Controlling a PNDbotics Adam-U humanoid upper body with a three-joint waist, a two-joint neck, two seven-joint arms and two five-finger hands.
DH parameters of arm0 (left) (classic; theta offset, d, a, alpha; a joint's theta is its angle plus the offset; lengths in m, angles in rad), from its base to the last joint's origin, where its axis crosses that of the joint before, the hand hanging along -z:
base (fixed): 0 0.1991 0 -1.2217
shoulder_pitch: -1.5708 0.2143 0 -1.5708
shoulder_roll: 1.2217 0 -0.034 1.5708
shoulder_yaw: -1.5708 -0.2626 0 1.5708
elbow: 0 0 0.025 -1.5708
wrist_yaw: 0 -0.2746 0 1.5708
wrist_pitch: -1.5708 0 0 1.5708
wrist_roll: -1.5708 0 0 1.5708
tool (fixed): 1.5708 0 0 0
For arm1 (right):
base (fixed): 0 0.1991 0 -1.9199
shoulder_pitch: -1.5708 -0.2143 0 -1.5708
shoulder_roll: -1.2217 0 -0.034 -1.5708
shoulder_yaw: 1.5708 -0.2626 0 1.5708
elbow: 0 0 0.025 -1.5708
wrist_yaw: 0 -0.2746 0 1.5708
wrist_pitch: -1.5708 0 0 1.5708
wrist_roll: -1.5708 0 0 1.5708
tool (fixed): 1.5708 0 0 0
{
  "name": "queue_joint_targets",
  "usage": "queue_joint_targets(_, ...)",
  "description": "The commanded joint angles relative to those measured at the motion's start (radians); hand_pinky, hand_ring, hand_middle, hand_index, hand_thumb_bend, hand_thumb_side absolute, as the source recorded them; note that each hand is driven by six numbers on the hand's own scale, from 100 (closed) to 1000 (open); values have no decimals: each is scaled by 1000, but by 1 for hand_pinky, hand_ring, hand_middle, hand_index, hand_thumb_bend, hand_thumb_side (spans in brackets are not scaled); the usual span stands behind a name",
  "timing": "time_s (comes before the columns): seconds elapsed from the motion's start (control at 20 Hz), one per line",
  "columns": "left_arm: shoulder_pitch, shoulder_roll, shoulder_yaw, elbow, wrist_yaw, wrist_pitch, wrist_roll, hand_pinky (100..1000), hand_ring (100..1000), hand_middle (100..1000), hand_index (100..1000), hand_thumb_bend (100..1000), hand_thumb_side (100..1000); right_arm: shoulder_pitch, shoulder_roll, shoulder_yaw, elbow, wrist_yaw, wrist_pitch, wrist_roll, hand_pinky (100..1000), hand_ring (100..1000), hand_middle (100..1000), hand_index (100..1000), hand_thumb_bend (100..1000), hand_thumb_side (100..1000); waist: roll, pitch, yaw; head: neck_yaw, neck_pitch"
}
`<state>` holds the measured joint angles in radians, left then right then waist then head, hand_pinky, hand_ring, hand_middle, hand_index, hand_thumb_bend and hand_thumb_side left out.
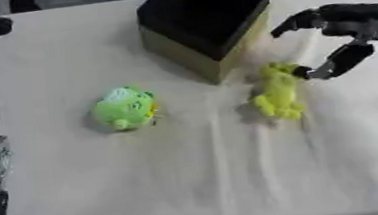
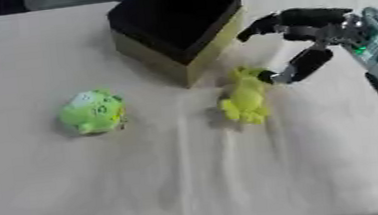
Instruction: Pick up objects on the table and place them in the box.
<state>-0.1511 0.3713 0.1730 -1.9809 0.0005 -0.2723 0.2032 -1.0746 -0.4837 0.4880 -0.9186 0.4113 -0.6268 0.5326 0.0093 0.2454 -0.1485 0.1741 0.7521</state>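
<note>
The right robot hand [image 2: 296,43] reaches in from the right of the frame, fingers spread and released, its thumb tip touching the yellow plush toy [image 2: 244,101] just right of centre on the cloth-covered counter [image 2: 191,179]. The box [image 2: 177,25] stands at upper centre, just above it. A green plush toy [image 1: 124,108] lies well left. The left robot hand's state cannot be told.

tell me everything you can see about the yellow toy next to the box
The yellow toy looks like a soft plush in yellow-green, elongated, with small lumps at its lower end that may be limbs. It lies flat on the white cloth, just right of the box at its near corner. The right hand is spread above it, thumb tip at the toy's upper right edge, apparently touching. It is not lifted.
</note>
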Motion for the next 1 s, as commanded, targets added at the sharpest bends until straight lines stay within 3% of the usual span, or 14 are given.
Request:
queue_joint_targets(0.05,-4,30,5,-19,-6,2,-3,704,642,640,693,100,781,-29,-34,2,-1,-31,-280,296,892,946,866,966,281,321,-2,-23,-1,4,13)
queue_joint_targets(0.55,-7,31,2,-19,-3,1,-10,703,642,641,693,100,780,-28,-14,32,4,-78,-280,370,894,944,862,969,271,332,-1,-24,10,-4,4)
queue_joint_targets(1.0,-8,29,0,-19,0,2,-20,703,642,642,692,100,780,0,7,31,18,-80,-280,374,898,941,855,977,252,363,3,-20,21,-10,-3)
